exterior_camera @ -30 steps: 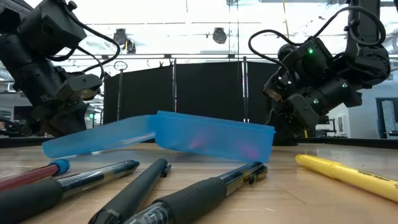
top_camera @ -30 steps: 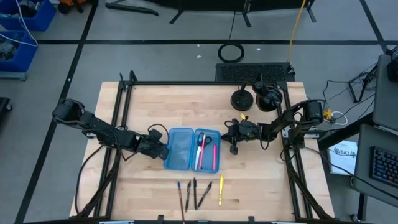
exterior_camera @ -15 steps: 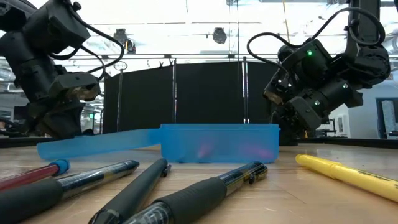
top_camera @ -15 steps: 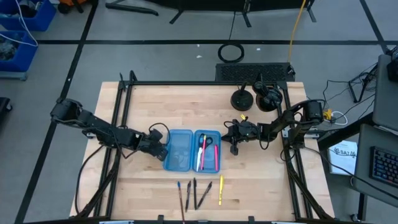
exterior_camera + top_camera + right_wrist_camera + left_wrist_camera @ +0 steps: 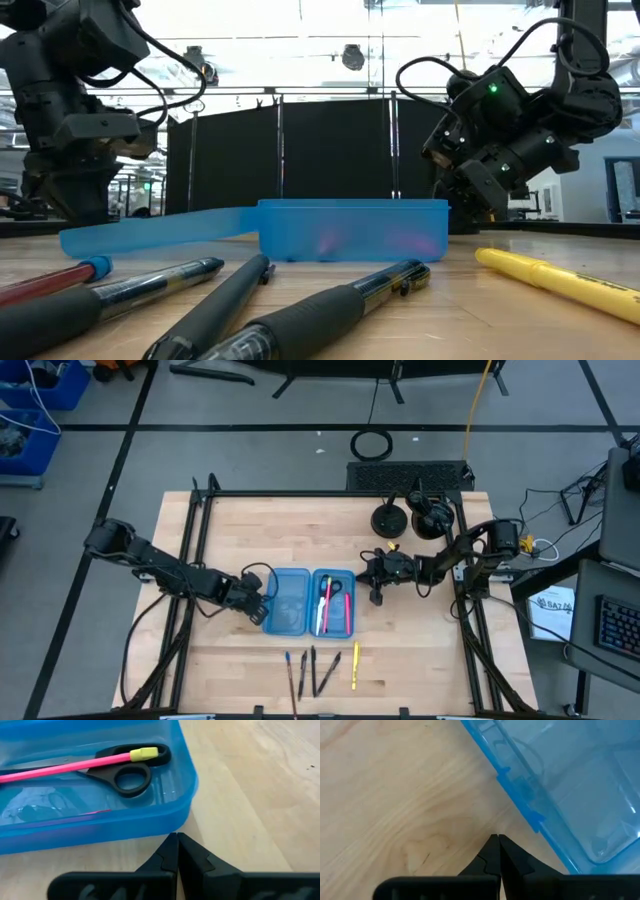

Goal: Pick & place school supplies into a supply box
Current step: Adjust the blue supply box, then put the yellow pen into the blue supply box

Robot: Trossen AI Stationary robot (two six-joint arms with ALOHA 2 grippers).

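The translucent blue supply box (image 5: 308, 602) lies open and flat on the table, both halves side by side. Its right half holds a pink pencil (image 5: 65, 766) and black-handled scissors (image 5: 127, 775). Its left half (image 5: 570, 780) looks bare. Several dark pens (image 5: 312, 670) and a yellow pen (image 5: 355, 666) lie loose near the table's near edge. My left gripper (image 5: 496, 840) is shut, its tips over bare wood just left of the box. My right gripper (image 5: 176, 838) is shut, just right of the box's right wall (image 5: 150, 822).
Two black round objects (image 5: 388, 520) (image 5: 432, 517) stand at the far right of the table, behind the right arm. Black frame rails (image 5: 195, 550) run along the table's left and right sides. In the low view the loose pens (image 5: 300, 320) lie in front of the box (image 5: 350, 230).
The box stood tipped, its middle raised off the table, and has settled flat on the wood. My left arm has drawn back a little from the box toward the table's left and risen slightly.
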